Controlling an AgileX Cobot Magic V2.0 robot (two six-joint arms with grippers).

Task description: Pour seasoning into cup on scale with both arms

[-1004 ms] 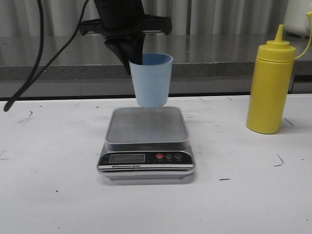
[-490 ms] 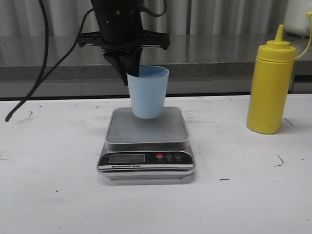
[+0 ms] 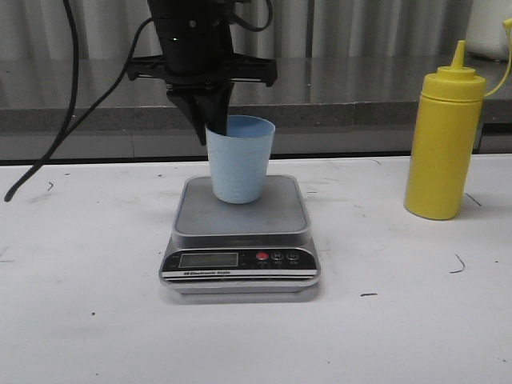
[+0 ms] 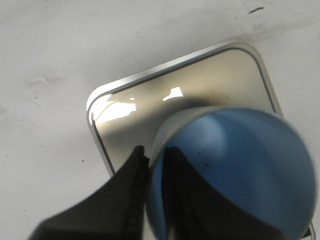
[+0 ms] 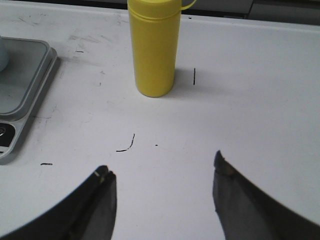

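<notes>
My left gripper (image 3: 214,132) is shut on the near-left rim of the pale blue cup (image 3: 240,160), one finger inside the wall and one outside, as the left wrist view (image 4: 155,149) shows. The cup (image 4: 235,170) is upright with its base at or just above the grey platform of the scale (image 3: 240,232); the platform also shows in the left wrist view (image 4: 150,110). The yellow seasoning bottle (image 3: 445,136) stands upright on the table to the right. My right gripper (image 5: 160,170) is open and empty above the bare table, the bottle (image 5: 151,45) ahead of it.
The scale's black front panel with LCD and red button (image 3: 262,257) faces the camera. A corner of the scale (image 5: 22,85) shows in the right wrist view. A dark cable (image 3: 64,104) hangs at the left. A grey ledge (image 3: 360,112) runs behind the table.
My left gripper has lowered the cup from just above the scale down to the platform, drifting slightly left. The bottle has not moved.
</notes>
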